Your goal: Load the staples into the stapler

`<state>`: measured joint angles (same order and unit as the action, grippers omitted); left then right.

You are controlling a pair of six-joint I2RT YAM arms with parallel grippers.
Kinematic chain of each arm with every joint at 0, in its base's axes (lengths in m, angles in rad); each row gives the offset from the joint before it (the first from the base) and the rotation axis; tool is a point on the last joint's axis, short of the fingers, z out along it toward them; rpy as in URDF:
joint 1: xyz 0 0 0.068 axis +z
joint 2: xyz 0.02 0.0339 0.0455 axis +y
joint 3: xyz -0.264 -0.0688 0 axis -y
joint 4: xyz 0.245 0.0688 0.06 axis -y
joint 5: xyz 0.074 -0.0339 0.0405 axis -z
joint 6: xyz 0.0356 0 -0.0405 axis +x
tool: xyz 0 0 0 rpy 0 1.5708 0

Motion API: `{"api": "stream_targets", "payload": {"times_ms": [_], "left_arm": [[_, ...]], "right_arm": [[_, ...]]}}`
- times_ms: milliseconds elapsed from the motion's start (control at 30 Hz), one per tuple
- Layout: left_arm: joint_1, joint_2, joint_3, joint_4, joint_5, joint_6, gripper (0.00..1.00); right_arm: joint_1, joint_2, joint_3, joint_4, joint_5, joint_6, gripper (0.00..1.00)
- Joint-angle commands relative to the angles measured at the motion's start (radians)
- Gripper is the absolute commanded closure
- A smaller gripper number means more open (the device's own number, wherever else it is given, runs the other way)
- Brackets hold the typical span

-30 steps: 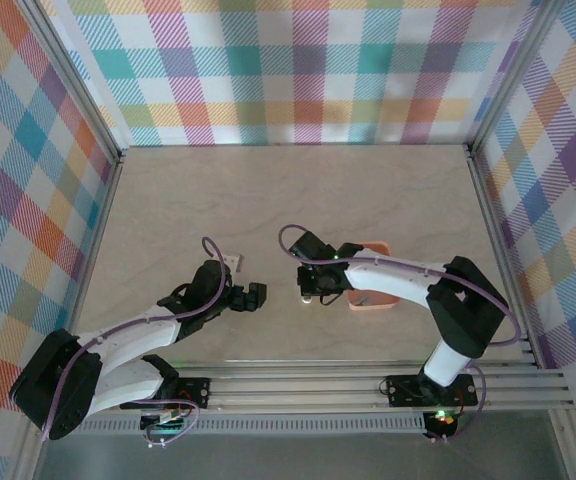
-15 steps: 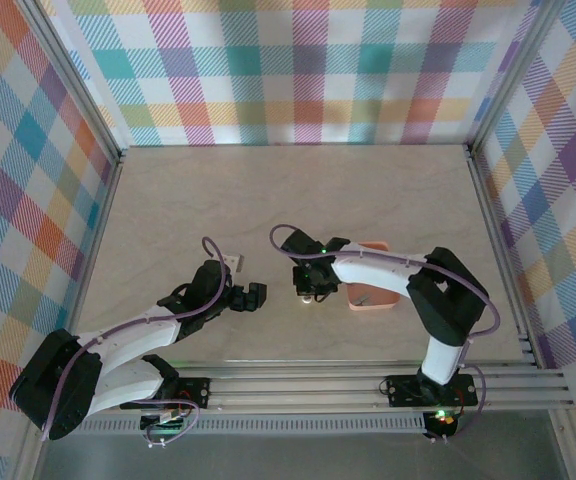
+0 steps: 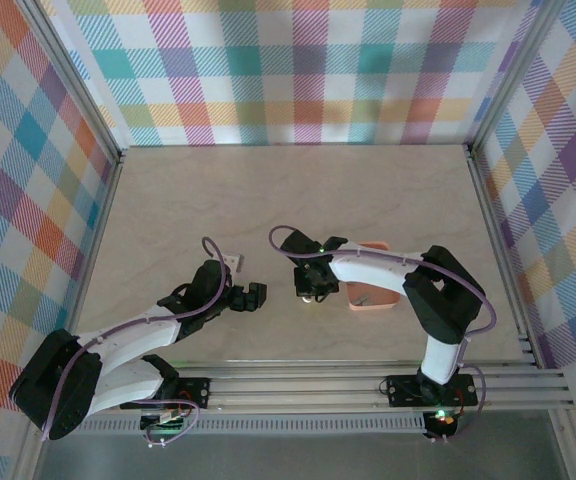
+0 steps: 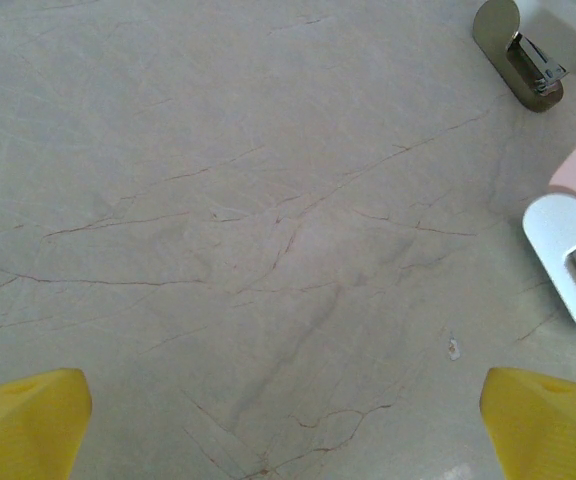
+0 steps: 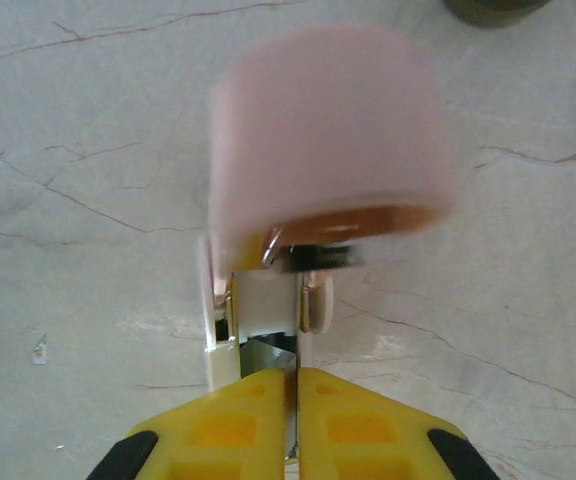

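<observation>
Pinching shut, my right fingers [image 5: 304,400] meet along a thin dark seam, yellow pad against yellow pad; I cannot tell whether anything thin is caught between them. Straight ahead of those tips stands the stapler [image 5: 328,150], its pink lid raised and blurred. The pale whitish channel under the lid runs back until it touches my fingertips. A grey metal sliver [image 5: 268,355] sits in that channel just ahead of the tips, a little left of the seam. Whether it is loose or part of the stapler I cannot tell.

My left fingers [image 3: 256,297] are spread wide. From the left wrist, one yellow tip shows at each lower corner, with bare tabletop [image 4: 268,230] between them and nothing held. Ahead and to the right of them lies the stapler's rounded white end with a pink part just beyond it. Farther ahead on the same side is a small dark olive-grey oblong piece [image 4: 518,50] with metal showing inside. A tiny pale speck [image 4: 453,348] lies on the tabletop near the right-hand tip.

From above, the left fingers point toward the right ones, near but apart. A salmon-orange tray [image 3: 371,308] sits just to the right of my right fingers, partly under that arm.
</observation>
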<state>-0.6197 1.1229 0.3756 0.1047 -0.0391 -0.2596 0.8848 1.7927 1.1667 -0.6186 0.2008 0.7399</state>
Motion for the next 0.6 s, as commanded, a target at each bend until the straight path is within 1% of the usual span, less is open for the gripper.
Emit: {"api": "stream_targets", "payload": {"times_ms": [0, 133, 333, 400, 467, 567], "left_arm": [[-0.011, -0.012, 0.004, -0.002, -0.009, 0.022, 0.00], [-0.011, -0.014, 0.001, 0.001, -0.010, 0.022, 0.00], [-0.011, -0.016, 0.000, 0.000, -0.010, 0.022, 0.00], [-0.011, -0.018, 0.000, 0.000, -0.008, 0.022, 0.00], [-0.011, -0.019, 0.000, 0.001, -0.010, 0.022, 0.00], [-0.011, -0.019, 0.000, 0.004, -0.007, 0.022, 0.00]], "right_arm": [[0.012, -0.001, 0.037, -0.043, 0.030, -0.013, 0.91], [0.022, 0.012, 0.062, -0.072, 0.046, -0.023, 0.91], [0.026, 0.009, 0.054, -0.057, 0.037, -0.017, 0.94], [0.026, -0.005, 0.037, -0.049, 0.036, -0.004, 0.91], [0.025, -0.026, 0.013, -0.043, 0.039, 0.015, 0.84], [0.014, -0.069, -0.045, 0.013, 0.011, 0.036, 0.80]]}}
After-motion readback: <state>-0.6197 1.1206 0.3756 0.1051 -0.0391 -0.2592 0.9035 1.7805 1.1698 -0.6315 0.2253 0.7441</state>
